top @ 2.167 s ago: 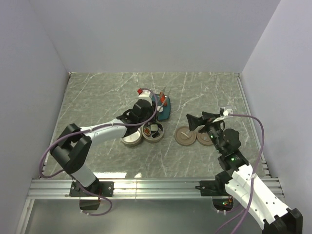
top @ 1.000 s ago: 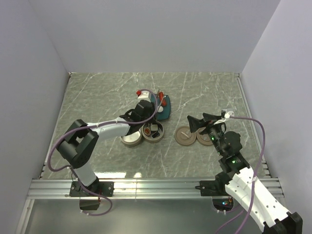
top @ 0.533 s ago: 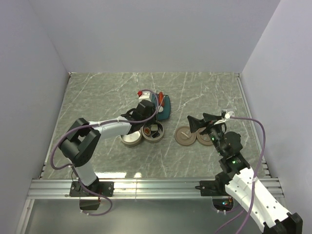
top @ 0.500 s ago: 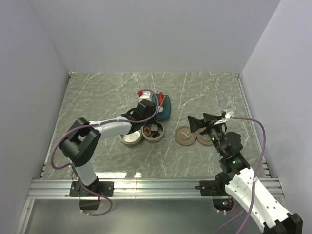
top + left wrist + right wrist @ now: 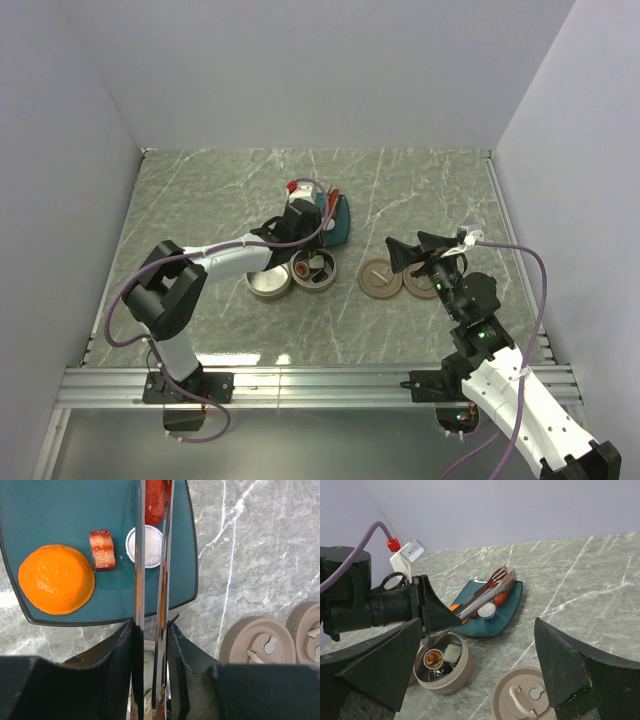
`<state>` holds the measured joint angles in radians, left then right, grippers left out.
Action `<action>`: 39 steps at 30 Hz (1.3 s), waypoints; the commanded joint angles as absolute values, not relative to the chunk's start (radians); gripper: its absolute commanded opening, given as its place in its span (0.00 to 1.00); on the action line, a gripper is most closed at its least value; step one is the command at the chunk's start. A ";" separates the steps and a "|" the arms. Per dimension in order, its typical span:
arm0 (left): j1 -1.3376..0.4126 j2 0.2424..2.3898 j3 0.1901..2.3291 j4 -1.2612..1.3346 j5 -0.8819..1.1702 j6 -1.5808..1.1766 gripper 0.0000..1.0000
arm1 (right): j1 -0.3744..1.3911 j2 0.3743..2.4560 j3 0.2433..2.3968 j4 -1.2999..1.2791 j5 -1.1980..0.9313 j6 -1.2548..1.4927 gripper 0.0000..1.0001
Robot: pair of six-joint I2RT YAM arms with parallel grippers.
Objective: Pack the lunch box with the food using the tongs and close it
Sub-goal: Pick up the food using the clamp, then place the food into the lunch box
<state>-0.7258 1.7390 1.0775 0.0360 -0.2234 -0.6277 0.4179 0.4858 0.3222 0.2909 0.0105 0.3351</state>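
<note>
My left gripper [image 5: 150, 627] [image 5: 303, 218] is shut on the tongs [image 5: 138, 555] [image 5: 487, 592] and squeezes their two arms close together. The tong tips reach over the teal plate [image 5: 60, 510] [image 5: 343, 232] and lie on either side of a red sausage [image 5: 155, 500]. Also on the plate are an orange ball [image 5: 56, 586], a small red-brown bit [image 5: 102, 550] and a small white cup of white grains. One lunch box tin [image 5: 442, 665] [image 5: 314, 270] holds several food pieces; the other tin [image 5: 268, 283] stands beside it. My right gripper [image 5: 478, 630] [image 5: 408, 250] hangs open above the brown lids [image 5: 380, 278] [image 5: 530, 700].
The second lid [image 5: 421, 284] lies right of the first. Both tins stand just in front of the plate, under my left arm. White walls close off the grey marble table [image 5: 200, 200] on three sides. A metal rail [image 5: 320, 380] runs along the near edge.
My left gripper has sunk a little over the plate and squeezed the tongs narrower round the red sausage. The right arm has barely moved.
</note>
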 commanded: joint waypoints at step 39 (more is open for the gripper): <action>-0.759 1.013 0.709 0.048 -0.350 -0.578 0.15 | 0.410 0.517 0.333 0.307 0.026 0.328 0.99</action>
<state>-0.7357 1.1004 0.7399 0.0544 -0.3008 -0.5491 0.4179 0.5117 0.3222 0.2909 0.0151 0.3351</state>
